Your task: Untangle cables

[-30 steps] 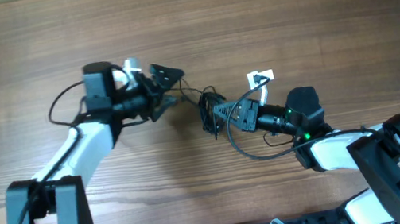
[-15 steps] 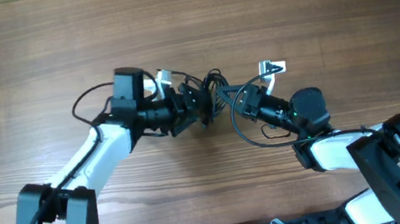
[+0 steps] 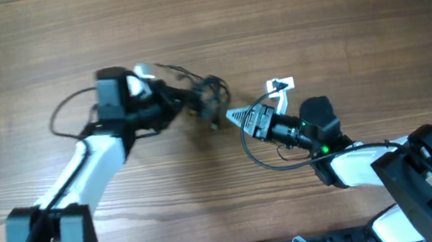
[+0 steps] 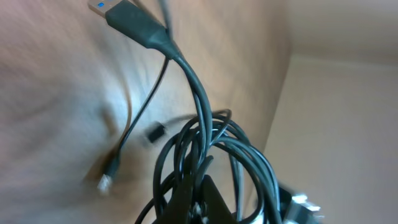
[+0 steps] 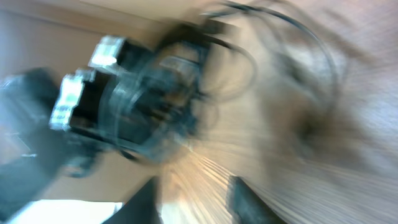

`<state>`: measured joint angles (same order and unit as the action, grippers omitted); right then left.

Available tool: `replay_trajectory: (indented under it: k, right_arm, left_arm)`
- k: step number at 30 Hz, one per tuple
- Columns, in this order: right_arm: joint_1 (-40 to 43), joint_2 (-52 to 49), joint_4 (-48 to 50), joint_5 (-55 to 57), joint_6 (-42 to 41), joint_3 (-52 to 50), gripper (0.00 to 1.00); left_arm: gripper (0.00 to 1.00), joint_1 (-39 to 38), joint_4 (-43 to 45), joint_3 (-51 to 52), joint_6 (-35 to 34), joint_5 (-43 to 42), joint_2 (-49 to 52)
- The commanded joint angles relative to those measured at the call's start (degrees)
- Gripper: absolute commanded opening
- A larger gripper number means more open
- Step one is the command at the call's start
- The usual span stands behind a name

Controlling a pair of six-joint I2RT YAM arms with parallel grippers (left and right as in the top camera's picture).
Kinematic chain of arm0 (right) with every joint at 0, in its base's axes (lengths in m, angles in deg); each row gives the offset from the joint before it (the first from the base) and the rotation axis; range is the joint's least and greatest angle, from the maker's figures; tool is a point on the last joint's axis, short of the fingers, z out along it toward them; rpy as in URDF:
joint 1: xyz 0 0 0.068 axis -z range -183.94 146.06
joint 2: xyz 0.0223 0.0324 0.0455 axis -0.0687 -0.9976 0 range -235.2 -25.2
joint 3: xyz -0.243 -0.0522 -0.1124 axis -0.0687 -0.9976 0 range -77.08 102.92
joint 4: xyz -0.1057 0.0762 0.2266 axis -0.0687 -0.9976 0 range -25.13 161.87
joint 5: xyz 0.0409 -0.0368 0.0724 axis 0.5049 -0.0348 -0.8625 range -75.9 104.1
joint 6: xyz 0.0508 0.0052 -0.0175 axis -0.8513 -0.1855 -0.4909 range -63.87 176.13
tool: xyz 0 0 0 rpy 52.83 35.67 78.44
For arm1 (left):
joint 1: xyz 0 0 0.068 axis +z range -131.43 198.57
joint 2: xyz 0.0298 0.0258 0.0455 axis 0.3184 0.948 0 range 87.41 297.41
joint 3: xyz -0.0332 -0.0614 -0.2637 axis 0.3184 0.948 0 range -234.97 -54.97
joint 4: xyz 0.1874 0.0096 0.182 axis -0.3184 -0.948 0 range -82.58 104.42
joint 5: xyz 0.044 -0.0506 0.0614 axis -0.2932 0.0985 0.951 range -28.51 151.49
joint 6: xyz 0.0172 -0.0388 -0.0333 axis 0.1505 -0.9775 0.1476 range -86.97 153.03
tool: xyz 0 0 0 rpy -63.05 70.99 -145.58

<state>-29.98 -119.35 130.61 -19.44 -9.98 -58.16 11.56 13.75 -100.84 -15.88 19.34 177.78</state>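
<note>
a hard tug could cinch the loops tighter, or let strands slip free. above the wooden surface (image 3: 371, 1), the left arm (image 3: 91, 158) reaches inward, elbow bent. the knotted cables (image 3: 212, 95) hang above mid-surface, pinched in the closed left hand (image 3: 188, 106). the right hand (image 3: 234, 116), fingers apart and empty, points at the knot from just beside it. a usb plug (image 4: 115, 11) trails loose.

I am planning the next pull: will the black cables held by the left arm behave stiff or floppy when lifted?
Likely floppy: the cables hang in loose loops from the left fingers. Probably light, as the strands are thin with small plugs. The crossing loops may catch on each other rather than slide free.
</note>
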Motion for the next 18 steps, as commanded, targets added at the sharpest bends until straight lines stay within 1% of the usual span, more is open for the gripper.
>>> replay_trajectory:
  k: [1,2,3,4,5,6,7,8,9,10,11,12,13,15,18]
  right_arm:
    - [1.6,-0.2,-0.9,-1.7,2.4,0.1,0.96]
    - [2.6,-0.1,0.2,-1.6,-0.4,0.1,1.0]
    - [4.2,-0.2,2.1,-0.6,-7.3,0.1,1.0]
    - [4.5,-0.2,2.3,1.3,-12.2,0.1,1.0]
    - [4.5,-0.2,2.1,4.1,-19.5,0.2,1.0]
    - [4.1,-0.2,2.1,6.2,-26.0,0.2,0.96]
    - [3.7,-0.2,2.2,7.7,-30.2,0.2,0.91]
    - [2.8,-0.2,2.7,9.5,-33.5,0.2,0.84]
    - [1.9,-0.2,2.8,10.9,-34.6,0.2,0.78]
    - [1.0,-0.2,2.7,11.9,-35.6,0.3,0.75]
    - [0.2,-0.2,2.7,12.7,-36.9,0.4,0.75]
    - [-1.3,-0.2,2.7,13.9,-39.6,0.9,0.75]
    - [-2.3,-0.2,2.7,15.0,-41.6,1.4,0.79]
    - [-5.0,-0.2,1.4,19.0,-46.2,3.7,0.79]
    - [-6.2,-0.2,-2.3,21.3,-47.0,6.8,0.79]
  left_arm:
    - [0.04,6.4,0.2,0.0,17.0,-6.5,-7.1]
    - [0.04,7.0,0.0,0.0,18.7,-6.5,-8.2]
    - [0.04,7.5,-0.3,0.0,20.2,-6.5,-10.0]
    - [0.04,7.4,-0.4,0.0,19.7,-6.5,-10.5]
    - [0.04,7.4,-0.4,0.0,17.9,-6.5,-10.7]
    - [0.04,7.3,-0.4,0.0,16.6,-6.5,-10.7]
    - [0.04,7.1,-0.4,0.0,16.5,-6.9,-10.7]
    - [0.04,6.9,-0.4,0.0,16.5,-7.0,-10.7]
    - [0.04,6.6,-0.4,0.0,16.5,-7.2,-10.7]
    - [0.04,6.4,-0.3,0.0,16.6,-7.4,-10.7]
    - [0.04,6.3,-0.3,0.0,16.7,-7.4,-10.7]
    - [0.04,5.9,-0.3,0.0,17.3,-7.6,-10.7]
    - [0.04,5.6,-0.3,0.0,17.2,-7.6,-10.7]
    - [0.04,4.3,-0.3,0.0,17.2,-7.6,-10.7]
    - [0.04,2.7,-0.3,0.0,17.1,-7.6,-10.7]
